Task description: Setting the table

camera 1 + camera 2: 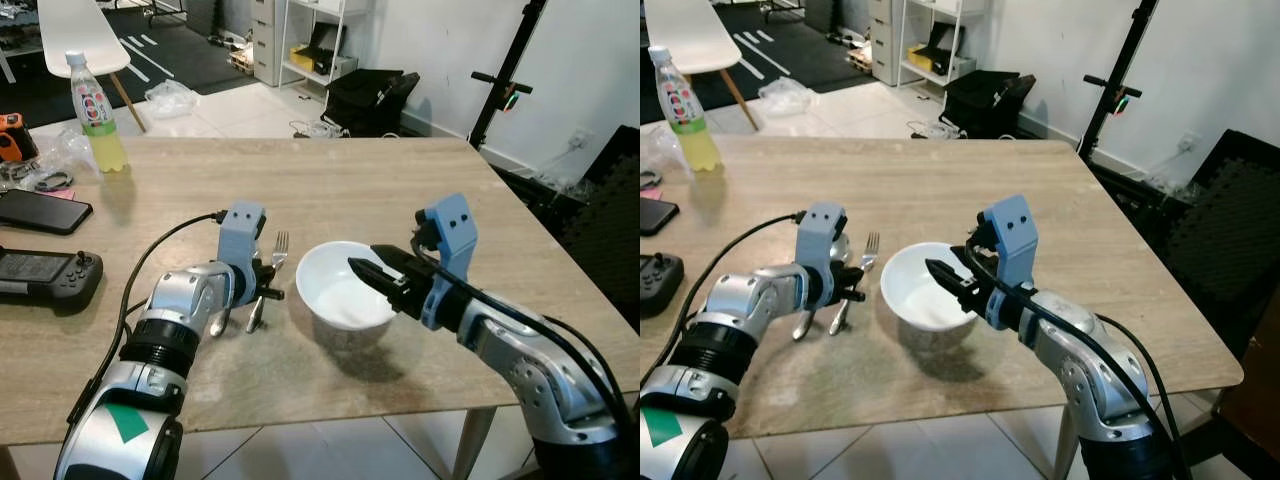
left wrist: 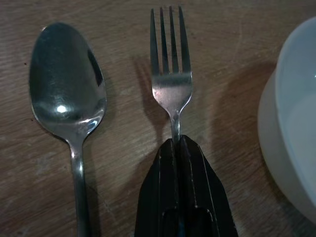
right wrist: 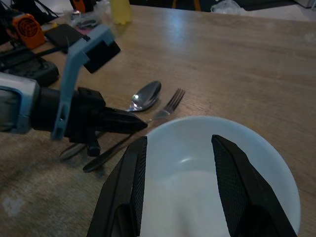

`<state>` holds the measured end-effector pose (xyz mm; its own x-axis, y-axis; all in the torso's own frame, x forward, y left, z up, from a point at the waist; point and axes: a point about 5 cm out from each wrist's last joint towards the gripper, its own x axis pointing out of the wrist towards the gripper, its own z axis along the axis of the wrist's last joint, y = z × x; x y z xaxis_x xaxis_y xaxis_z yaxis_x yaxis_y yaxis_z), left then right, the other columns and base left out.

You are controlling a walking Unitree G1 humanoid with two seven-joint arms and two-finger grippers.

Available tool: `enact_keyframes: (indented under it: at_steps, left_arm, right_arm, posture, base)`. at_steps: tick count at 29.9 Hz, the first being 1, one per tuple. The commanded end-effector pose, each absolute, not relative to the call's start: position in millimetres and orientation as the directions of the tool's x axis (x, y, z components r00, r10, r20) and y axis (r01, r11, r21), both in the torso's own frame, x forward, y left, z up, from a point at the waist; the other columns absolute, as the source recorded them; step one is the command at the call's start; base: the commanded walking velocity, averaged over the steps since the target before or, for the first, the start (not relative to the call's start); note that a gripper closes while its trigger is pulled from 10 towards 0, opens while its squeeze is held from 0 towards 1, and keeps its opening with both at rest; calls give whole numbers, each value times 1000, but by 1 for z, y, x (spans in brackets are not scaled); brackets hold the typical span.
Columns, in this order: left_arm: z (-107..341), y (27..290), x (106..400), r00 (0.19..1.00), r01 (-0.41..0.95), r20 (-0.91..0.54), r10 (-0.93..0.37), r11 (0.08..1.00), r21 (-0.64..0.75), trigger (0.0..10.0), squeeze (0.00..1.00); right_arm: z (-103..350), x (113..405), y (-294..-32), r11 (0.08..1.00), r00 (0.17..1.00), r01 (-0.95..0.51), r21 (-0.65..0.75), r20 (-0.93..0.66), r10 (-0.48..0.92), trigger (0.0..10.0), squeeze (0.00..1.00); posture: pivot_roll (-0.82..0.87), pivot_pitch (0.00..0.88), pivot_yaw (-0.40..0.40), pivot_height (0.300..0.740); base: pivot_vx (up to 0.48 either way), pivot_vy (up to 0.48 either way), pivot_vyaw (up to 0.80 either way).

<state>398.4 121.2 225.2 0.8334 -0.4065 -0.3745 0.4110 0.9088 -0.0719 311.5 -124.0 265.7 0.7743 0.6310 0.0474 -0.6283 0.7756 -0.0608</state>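
Note:
A white bowl [image 1: 345, 288] stands on the wooden table [image 1: 330, 180], near its front edge. To its left lie a fork [image 2: 171, 74] and a spoon [image 2: 66, 94], side by side, heads pointing away from me. My left gripper [image 1: 271, 292] is low over the table and shut on the fork's neck [image 2: 176, 129]; the left wrist view has the tines sticking out past the closed fingertips. My right gripper [image 3: 178, 139] hovers open above the bowl's near right side, its two fingers [image 3: 131, 177] spread over the bowl's hollow.
A bottle of yellow drink [image 1: 97, 110] stands at the table's far left. A black phone [image 1: 40, 211] and a game controller [image 1: 45, 276] lie along the left edge. Beyond the table are a white chair [image 1: 80, 30], a black bag [image 1: 370, 95] and a black stand [image 1: 505, 85].

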Motion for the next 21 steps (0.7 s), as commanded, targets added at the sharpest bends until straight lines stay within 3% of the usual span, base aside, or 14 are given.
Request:
enact_keyframes:
  at_steps: [1,9,10,21]
  left_arm:
    - [221,124,399,827,408,-401,-394,912,-53,10000,0]
    - [221,130,406,845,357,-402,-354,931,-69,10000,0]
    - [219,130,407,849,346,-402,-343,936,-67,10000,1000]
    - [220,125,407,837,374,-390,-383,922,-102,10000,1000]
  right_arm:
    - [270,308,-123,770,767,-636,-58,63,639,10000,0]
    - [271,304,-121,763,759,-644,-49,80,646,10000,0]
    - [271,303,-120,763,758,-645,-47,83,647,10000,0]
    - [272,303,-117,754,750,-655,-43,87,656,10000,0]
  posture:
    - [133,159,-8,740]
    - [127,165,2,740]
    - [124,165,2,740]
    - [129,166,-8,740]
  base:
    - [0,0,0]
    - [0,0,0]
    - [0,0,0]
    - [0,0,0]
